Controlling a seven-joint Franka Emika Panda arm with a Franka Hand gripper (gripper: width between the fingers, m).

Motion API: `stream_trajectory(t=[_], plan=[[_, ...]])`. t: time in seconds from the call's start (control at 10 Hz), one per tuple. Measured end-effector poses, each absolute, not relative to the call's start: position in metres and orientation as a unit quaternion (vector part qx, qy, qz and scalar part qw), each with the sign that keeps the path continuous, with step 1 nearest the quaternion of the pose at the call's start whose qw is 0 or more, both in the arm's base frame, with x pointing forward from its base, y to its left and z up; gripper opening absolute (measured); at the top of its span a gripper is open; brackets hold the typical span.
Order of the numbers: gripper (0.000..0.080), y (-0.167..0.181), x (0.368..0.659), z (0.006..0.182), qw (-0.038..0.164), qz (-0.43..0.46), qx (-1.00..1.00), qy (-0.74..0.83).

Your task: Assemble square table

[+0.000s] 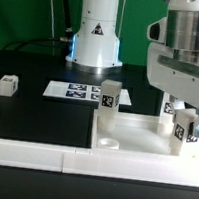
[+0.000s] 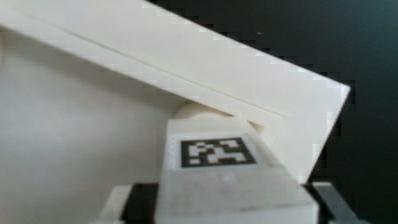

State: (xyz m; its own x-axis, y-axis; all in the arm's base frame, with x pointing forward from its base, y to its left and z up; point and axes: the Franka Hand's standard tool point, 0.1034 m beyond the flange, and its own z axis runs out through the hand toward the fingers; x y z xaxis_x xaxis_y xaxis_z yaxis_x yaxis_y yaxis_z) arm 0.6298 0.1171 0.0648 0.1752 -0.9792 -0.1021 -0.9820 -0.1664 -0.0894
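Pinching a tagged leg in the gripper at the square tabletop corner, we judge leg-fitting in hand; next, turn it to screw it into its corner socket.

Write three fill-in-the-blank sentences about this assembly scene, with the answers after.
The hand is shut on a tagged white ___. At the exterior view's far left, a lone leg sits on the ___ tabletop. The square slab shows a ___ socket near its front corner.
Missing words: leg; black; round.
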Motion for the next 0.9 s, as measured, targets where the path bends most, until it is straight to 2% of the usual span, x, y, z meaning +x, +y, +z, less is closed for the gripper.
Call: stream_trajectory(t=[0.1,0.9], plan=[[0.0291,0.1170,0.6287,0.0647,0.075,0.014,-0.731,0.678],[0.0293,0.1148,0.6301,0.0654,0.078,0.038,-0.519,0.850]])
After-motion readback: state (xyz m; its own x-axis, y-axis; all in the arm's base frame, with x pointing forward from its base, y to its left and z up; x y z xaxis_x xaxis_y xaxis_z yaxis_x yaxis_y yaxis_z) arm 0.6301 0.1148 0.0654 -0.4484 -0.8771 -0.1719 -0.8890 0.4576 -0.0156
